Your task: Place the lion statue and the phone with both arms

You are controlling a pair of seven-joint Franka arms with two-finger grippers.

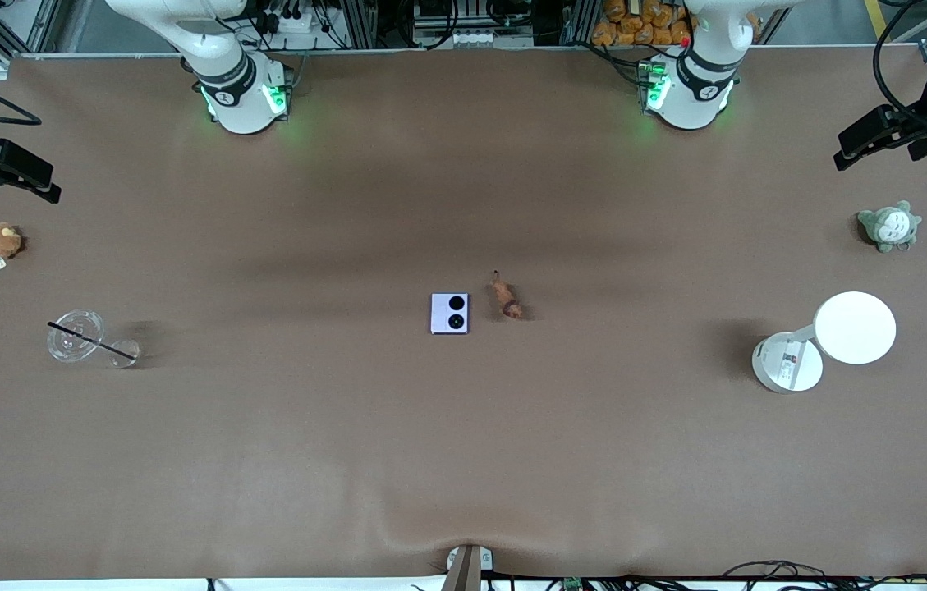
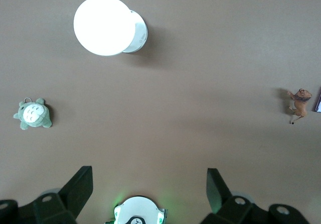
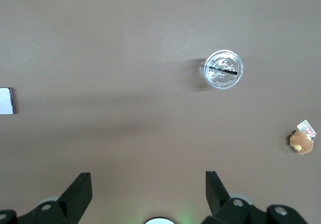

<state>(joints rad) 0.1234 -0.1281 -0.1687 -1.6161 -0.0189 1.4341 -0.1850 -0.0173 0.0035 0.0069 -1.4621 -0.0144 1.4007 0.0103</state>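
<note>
Brown table [image 1: 463, 460] centre: phone [image 1: 449, 313] beside lion statue [image 1: 506, 298]; left gripper [image 1: 882, 139] and right gripper [image 1: 7, 168], both spread wide and empty, wait high over its ends.

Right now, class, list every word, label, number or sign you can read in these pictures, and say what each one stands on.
No text can be read anywhere.
Label on the white lamp's base: print too small to read.
Tag on the brown plush: coloured, too blurred to read.
The phone shows two black circles and no lettering.
The lion statue, grey-green plush and clear cup carry no visible writing.
</note>
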